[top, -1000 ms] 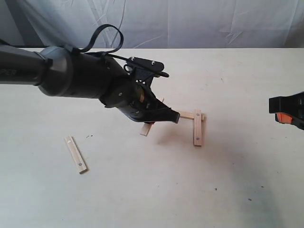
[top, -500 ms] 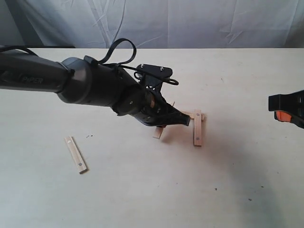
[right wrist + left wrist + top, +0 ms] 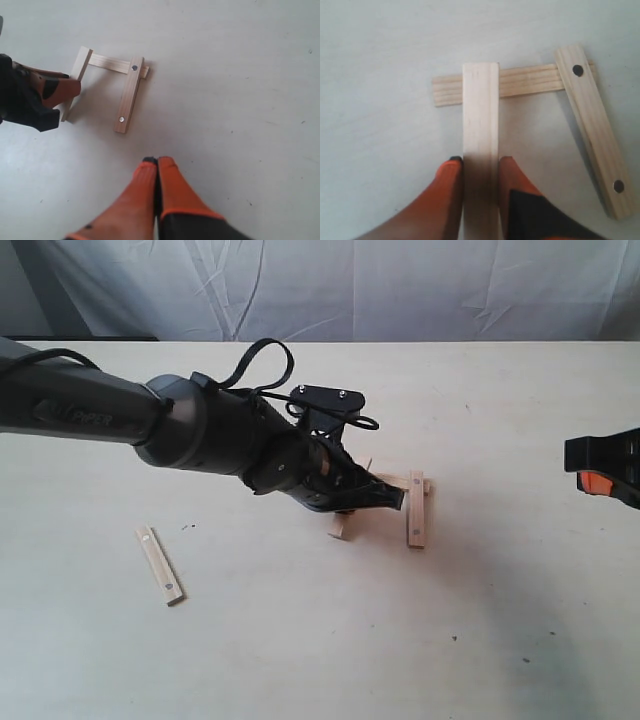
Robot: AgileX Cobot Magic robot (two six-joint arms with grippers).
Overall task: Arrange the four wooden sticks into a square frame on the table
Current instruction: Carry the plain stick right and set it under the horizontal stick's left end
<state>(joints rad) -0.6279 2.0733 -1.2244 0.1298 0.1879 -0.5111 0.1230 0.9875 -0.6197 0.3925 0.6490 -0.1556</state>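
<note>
1. Wooden stick [image 3: 480, 125], grasped by the left tool [image 3: 481, 162] mid-desk [image 3: 300, 660], crosses over another stick [image 3: 530, 81]; a skewed release could likely knock that one askew.
2. Right tool [image 3: 157, 161], clenched and empty, sits near the desk's right edge.

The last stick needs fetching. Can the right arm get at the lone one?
Doubtful: the lone stick lies on the left arm's side, across the table from the right gripper, with the left gripper and its held stick in between.

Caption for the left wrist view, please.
Left claw grips a wooden stick, its end crossing a second stick whose other end lies under a third, dotted stick.
</note>
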